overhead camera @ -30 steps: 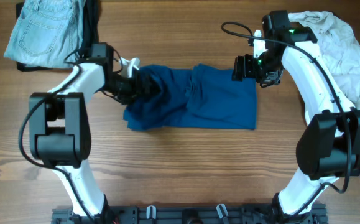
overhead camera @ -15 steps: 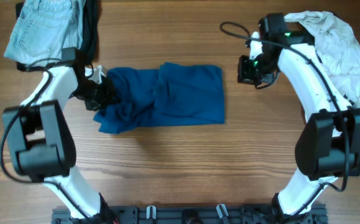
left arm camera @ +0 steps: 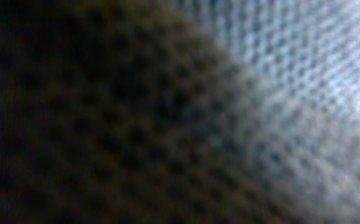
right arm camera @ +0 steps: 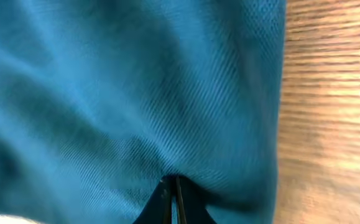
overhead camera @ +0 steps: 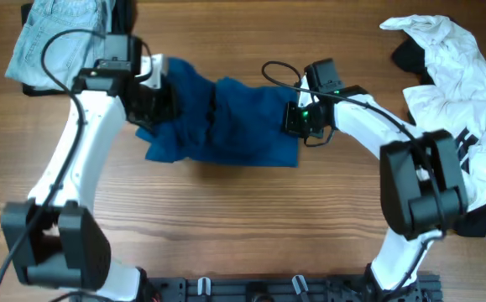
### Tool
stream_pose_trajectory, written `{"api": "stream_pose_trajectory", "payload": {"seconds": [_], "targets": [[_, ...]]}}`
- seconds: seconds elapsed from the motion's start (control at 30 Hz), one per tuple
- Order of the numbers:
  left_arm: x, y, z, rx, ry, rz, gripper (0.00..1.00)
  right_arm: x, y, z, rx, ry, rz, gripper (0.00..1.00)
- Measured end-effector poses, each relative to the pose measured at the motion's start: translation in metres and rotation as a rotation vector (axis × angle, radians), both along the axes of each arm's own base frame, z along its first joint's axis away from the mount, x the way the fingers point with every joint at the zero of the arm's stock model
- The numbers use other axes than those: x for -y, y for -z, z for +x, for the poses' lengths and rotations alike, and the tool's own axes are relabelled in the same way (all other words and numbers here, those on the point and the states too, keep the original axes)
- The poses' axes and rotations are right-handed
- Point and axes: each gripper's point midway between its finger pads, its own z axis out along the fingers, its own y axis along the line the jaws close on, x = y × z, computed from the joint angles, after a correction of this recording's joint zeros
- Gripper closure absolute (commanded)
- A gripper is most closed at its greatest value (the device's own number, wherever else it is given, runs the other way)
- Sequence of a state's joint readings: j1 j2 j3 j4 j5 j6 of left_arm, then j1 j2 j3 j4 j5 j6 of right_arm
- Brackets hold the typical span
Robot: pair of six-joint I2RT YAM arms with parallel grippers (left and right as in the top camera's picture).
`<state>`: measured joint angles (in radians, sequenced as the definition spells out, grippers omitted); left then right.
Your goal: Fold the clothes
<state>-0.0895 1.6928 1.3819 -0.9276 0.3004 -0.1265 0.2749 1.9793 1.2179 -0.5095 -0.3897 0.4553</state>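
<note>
Blue shirt [overhead camera: 226, 122] lies bunched on the desk [overhead camera: 226, 218], fold unfinished; right end effector [overhead camera: 295, 117] closed at its right edge, left end effector [overhead camera: 154, 101] buried in cloth, closed on it.

This is looking like a robotics lab bench: a left arm [overhead camera: 75, 168] and a right arm [overhead camera: 419, 184] are standing on a black rail [overhead camera: 251, 289] at a wooden table's [overhead camera: 243, 218] edge, a cable [overhead camera: 276, 71] looping off the right one, a blue shirt [overhead camera: 226, 122] lying between them

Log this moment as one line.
shirt: blue, rumpled | left tool: buried in its left end, gripping it | right tool: shut on its right edge | jeans, white top: aside
</note>
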Motion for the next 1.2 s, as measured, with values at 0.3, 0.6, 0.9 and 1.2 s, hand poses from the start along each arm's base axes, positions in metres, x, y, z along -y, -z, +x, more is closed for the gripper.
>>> {"api": "stream_pose_trajectory", "payload": {"seconds": [0.3, 0.6, 0.9, 1.2], "targets": [[0.115, -0.012, 0.003, 0.155, 0.205, -0.027, 0.96, -0.011, 0.001, 0.005, -0.031, 0.008, 0.13, 0.96], [0.177, 0.051, 0.011, 0.138, 0.286, -0.009, 0.0, 0.109, -0.272, 0.062, 0.591, 0.196, 0.291, 0.73], [0.178, 0.007, 0.027, 0.163, 0.272, -0.014, 0.0, 0.166, -0.326, 0.014, 0.7, 0.283, 0.215, 0.69], [0.153, -0.029, 0.028, 0.125, 0.284, 0.116, 0.0, 0.17, -0.316, 0.016, 0.691, 0.268, 0.175, 0.64]]}}
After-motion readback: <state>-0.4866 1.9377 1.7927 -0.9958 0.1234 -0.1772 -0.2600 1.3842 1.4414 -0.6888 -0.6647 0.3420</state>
